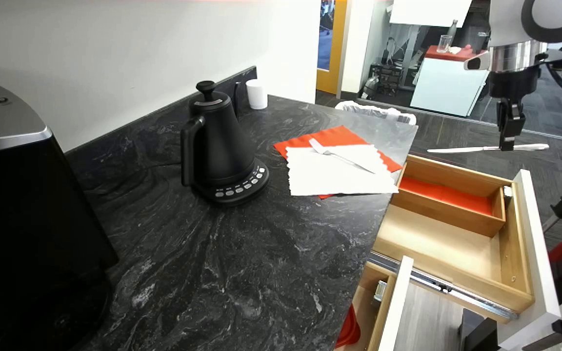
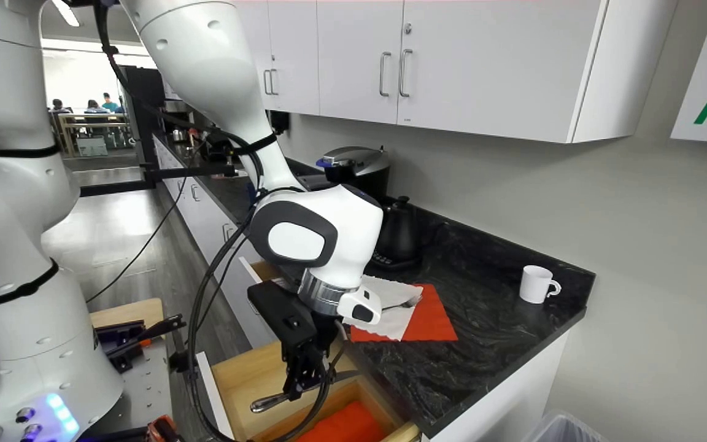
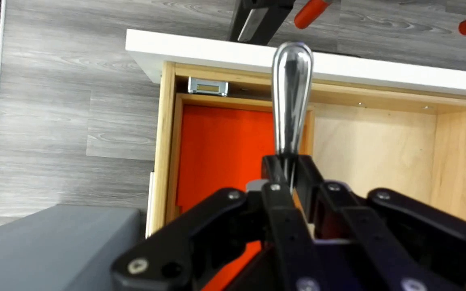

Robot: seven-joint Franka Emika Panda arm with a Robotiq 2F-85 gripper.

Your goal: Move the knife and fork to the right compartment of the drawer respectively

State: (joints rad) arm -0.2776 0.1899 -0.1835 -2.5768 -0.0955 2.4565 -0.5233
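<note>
My gripper (image 1: 507, 141) is shut on the silver knife (image 1: 464, 149) and holds it level in the air above the open drawer (image 1: 437, 236). In the wrist view the fingertips (image 3: 286, 161) pinch the knife near the front of its handle (image 3: 291, 93), over the divider side of the red-floored left compartment (image 3: 221, 141). The knife's blade is mostly hidden by the fingers there. The gripper (image 2: 295, 387) and knife handle (image 2: 269, 402) also show in an exterior view. The fork (image 1: 342, 157) lies on a white napkin (image 1: 339, 178) on the counter.
A red napkin (image 1: 320, 139) lies under the white one. A black kettle (image 1: 222, 141) and a white mug (image 1: 256, 94) stand on the dark counter (image 1: 261, 253). A lower drawer (image 1: 398, 302) is partly open. A bin (image 1: 376, 111) stands past the counter end.
</note>
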